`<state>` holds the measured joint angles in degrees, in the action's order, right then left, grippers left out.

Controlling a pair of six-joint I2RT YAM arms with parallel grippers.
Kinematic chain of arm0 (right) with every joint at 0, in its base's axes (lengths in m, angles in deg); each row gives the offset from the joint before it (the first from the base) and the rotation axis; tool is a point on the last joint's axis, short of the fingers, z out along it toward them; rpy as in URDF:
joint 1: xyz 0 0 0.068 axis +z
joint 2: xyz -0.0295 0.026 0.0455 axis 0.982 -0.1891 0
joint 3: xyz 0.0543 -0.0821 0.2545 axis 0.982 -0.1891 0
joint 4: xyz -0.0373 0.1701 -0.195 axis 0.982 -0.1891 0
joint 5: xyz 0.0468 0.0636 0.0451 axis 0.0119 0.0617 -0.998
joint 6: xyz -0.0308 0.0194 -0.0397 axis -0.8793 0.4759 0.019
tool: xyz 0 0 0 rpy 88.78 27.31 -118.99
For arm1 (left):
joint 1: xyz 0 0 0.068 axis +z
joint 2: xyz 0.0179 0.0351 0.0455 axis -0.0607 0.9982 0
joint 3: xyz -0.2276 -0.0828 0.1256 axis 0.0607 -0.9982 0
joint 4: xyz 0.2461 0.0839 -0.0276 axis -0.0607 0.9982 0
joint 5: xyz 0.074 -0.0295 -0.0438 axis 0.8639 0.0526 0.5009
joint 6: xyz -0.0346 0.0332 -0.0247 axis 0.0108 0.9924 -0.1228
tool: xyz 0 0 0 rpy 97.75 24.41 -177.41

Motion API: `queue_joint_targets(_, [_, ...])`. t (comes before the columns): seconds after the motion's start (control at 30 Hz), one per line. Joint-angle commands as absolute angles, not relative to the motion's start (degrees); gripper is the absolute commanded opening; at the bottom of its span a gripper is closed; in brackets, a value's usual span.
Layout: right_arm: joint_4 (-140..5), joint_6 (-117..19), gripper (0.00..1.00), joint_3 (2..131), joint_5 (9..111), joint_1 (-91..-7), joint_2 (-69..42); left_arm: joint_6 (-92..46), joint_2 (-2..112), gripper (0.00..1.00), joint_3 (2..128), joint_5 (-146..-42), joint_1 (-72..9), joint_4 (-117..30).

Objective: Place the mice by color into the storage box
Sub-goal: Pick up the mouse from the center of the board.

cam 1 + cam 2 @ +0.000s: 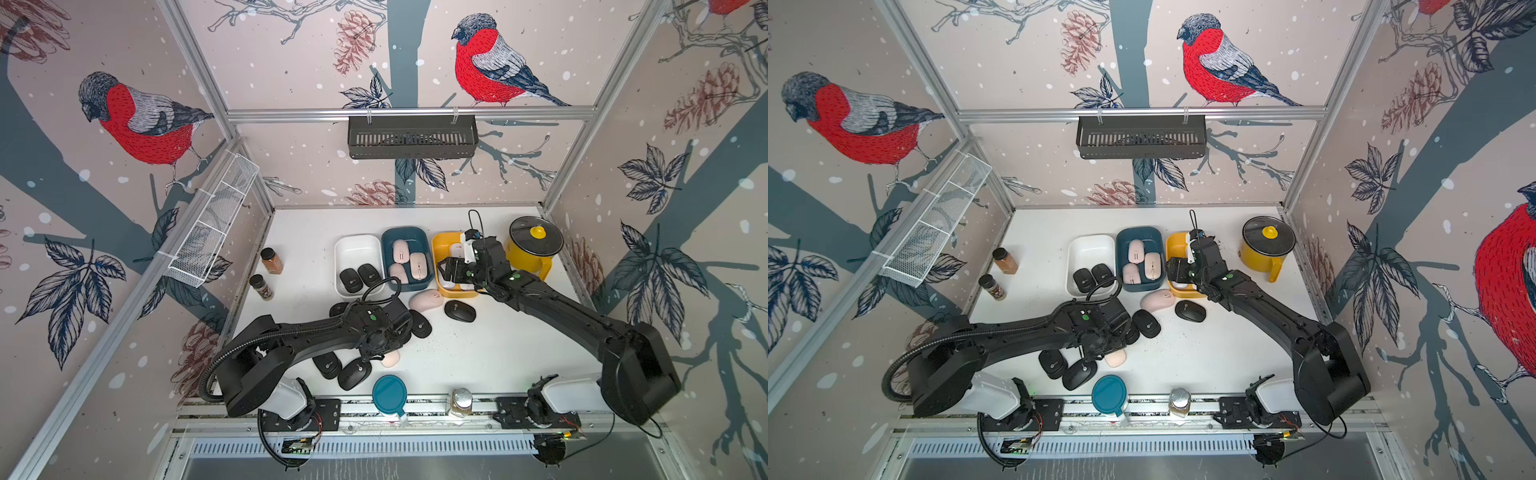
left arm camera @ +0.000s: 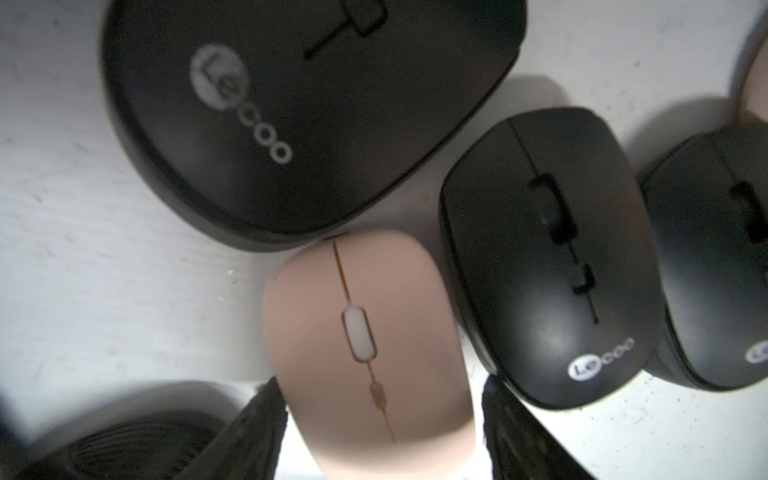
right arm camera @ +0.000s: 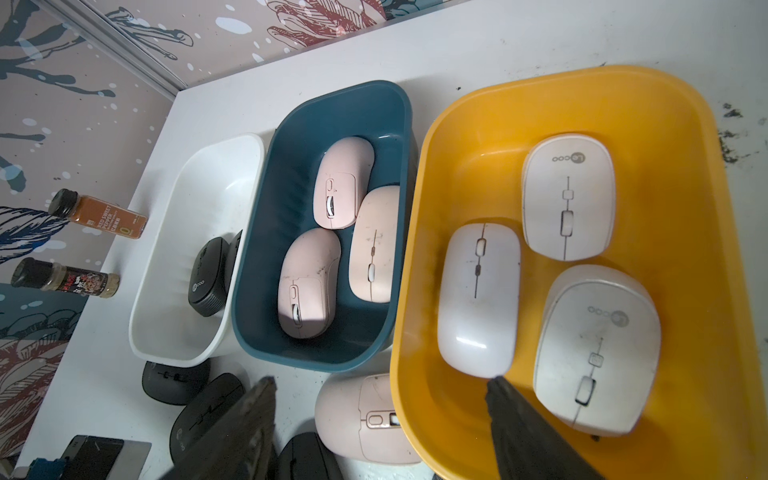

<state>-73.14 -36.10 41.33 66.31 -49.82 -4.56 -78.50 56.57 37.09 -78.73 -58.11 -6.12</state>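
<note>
The left arm (image 1: 299,332) and right arm (image 1: 561,307) are built from matte black angular links on white base housings (image 1: 286,395) bolted to black plates (image 1: 327,410), each bearing a green indicator dot (image 1: 372,317); a black corrugated conduit (image 1: 212,365) runs along the left arm, and the left gripper (image 2: 380,379) and right gripper (image 3: 381,379) carry dark tapered fingers (image 2: 257,428).

We are looking steeply down from high on the near side of the yellow bin (image 1: 439,249) (image 1: 1172,249) in both top views, which are sharing nearly the whole scene. Our right wrist camera is hovering close above the yellow bin (image 3: 623,95), also catching the blue bin (image 3: 316,124) beside it. Our left wrist camera is peering down, very close, at a pink mouse (image 2: 365,332) well nearer than the yellow bin.
</note>
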Motion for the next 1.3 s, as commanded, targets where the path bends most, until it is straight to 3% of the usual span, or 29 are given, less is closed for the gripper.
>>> queue_joint_targets(0.0, [-71.29,-35.4,0.8,41.1,65.5,-50.09,-4.58,-77.13,57.68,0.73,38.18,-77.62,-58.25,-4.44])
queue_joint_targets(0.5, [-70.63,-34.83,0.8,40.21,64.89,-51.11,-4.45,-76.32,61.05,0.71,39.17,-77.29,-58.24,-4.26])
queue_joint_targets(0.67, [-70.28,-34.52,0.8,39.76,64.53,-51.28,-4.63,-75.94,61.53,0.63,39.42,-76.13,-58.24,-3.48])
queue_joint_targets(0.8, [-70.21,-34.45,0.8,39.72,64.27,-51.33,-4.96,-76.54,60.23,0.58,39.8,-75.03,-58.25,-2.71])
queue_joint_targets(1.27, [-70.12,-34.12,0.8,39.99,64.48,-51.45,-3.55,-77.89,52.82,0.57,45.09,-67.92,-58.24,4.82])
